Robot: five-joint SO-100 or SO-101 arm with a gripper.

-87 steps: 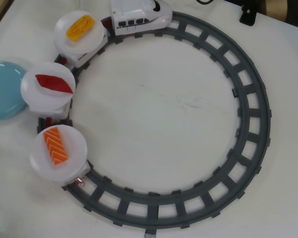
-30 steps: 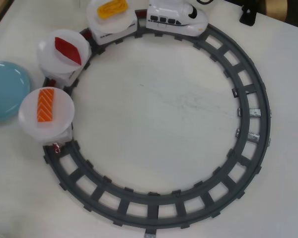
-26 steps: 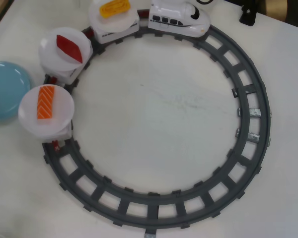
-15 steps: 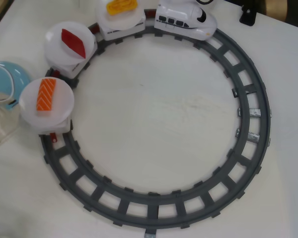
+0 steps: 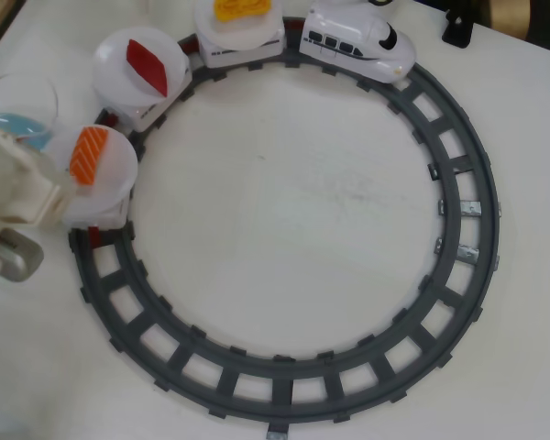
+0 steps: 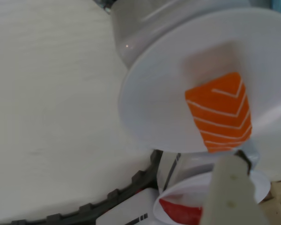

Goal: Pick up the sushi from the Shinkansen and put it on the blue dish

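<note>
The orange sushi (image 5: pixel 89 153) with white chevrons lies on the round white plate (image 5: pixel 119 170) of the last carriage, at the left of the overhead view. The Shinkansen (image 5: pixel 357 41) stands at the top right of the track, and its other two carriages carry a red piece (image 5: pixel 147 66) and a yellow piece (image 5: pixel 238 9). The blue dish (image 5: pixel 14 124) sits at the far left, partly hidden by my white arm. My gripper (image 5: pixel 55 174) is open just left of the sushi plate. In the wrist view one cream finger (image 6: pixel 229 192) has its tip at the end of the sushi (image 6: pixel 220 117).
A grey circular track (image 5: pixel 477 229) rings the bare white table. A black object (image 5: pixel 458 27) stands at the top right edge. A grey part (image 5: pixel 14 257) at the left belongs to my gripper.
</note>
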